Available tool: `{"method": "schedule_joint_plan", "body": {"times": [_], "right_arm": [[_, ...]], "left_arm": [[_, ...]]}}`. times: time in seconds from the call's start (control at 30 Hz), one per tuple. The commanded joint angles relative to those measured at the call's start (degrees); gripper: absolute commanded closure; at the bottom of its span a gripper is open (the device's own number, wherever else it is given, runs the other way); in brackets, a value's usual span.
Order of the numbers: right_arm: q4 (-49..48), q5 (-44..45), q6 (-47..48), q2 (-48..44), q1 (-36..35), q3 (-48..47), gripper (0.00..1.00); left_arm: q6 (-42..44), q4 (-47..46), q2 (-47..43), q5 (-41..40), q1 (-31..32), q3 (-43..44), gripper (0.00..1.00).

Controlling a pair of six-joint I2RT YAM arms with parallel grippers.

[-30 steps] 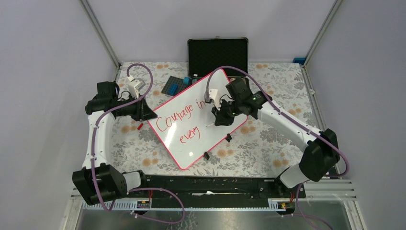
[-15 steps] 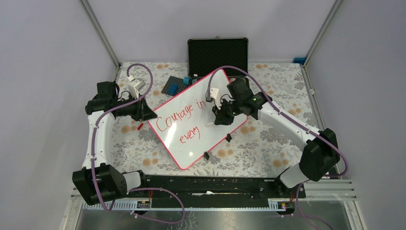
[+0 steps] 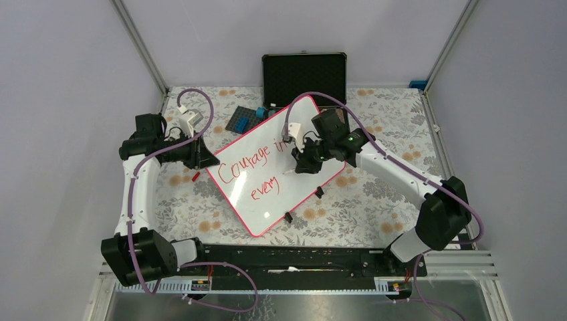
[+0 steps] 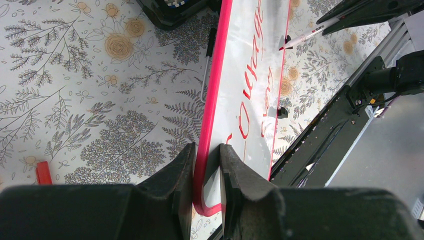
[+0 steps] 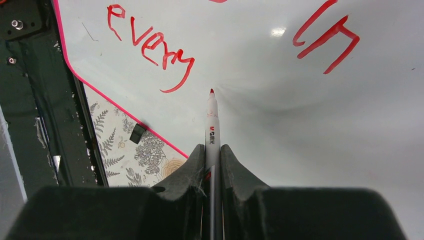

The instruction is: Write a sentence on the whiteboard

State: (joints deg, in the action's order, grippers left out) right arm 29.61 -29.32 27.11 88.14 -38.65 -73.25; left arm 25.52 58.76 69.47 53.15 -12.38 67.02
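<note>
Nearest the arm bases, two small black clips [image 3: 288,217] sit on the near long edge of the whiteboard [image 3: 274,204], which lies slantwise in the middle of the flowered worktop [image 3: 374,200]. At the board's 9 o'clock corner the left gripper [image 4: 207,150] is nearly closed, its fingers pinching the pink frame from either side and so anchoring the board. The sentence [image 3: 257,164] reads "Courage in" with "every" beneath it, in red. Over the board's 2 o'clock part the right gripper [image 5: 212,150] is clamped on a red marker [image 5: 212,117]. The marker's tip points at bare white just past the tail of the "y"; whether it touches the surface I cannot tell. The step in hand looks to be starting the next word on the second line. To do it well, leave a clear gap after "every", set the tip down lightly and hold the marker's tilt steady. Run the letters parallel to the line above, small enough to stop short of the frame. The left grip should be firm, since pen pressure could slide the glossy board. At 12 o'clock, farthest off, a black case [image 3: 304,77] stands open.
</note>
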Motion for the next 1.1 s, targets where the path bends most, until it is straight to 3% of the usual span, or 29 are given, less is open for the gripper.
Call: {"method": "schedule_joint_plan", "body": {"times": [0.0, 1.07], "right_arm": [[-1.72, 1.37, -0.82, 0.87, -0.49, -2.83, 1.0], [-1.49, 3.64, -0.39, 0.95, -3.29, -2.57, 1.0]], "left_arm": [[1.81, -1.55, 0.22, -1.46, 0.34, -0.89, 0.98], [1.9, -1.56, 0.27, -1.43, 0.33, -0.84, 0.98]]}}
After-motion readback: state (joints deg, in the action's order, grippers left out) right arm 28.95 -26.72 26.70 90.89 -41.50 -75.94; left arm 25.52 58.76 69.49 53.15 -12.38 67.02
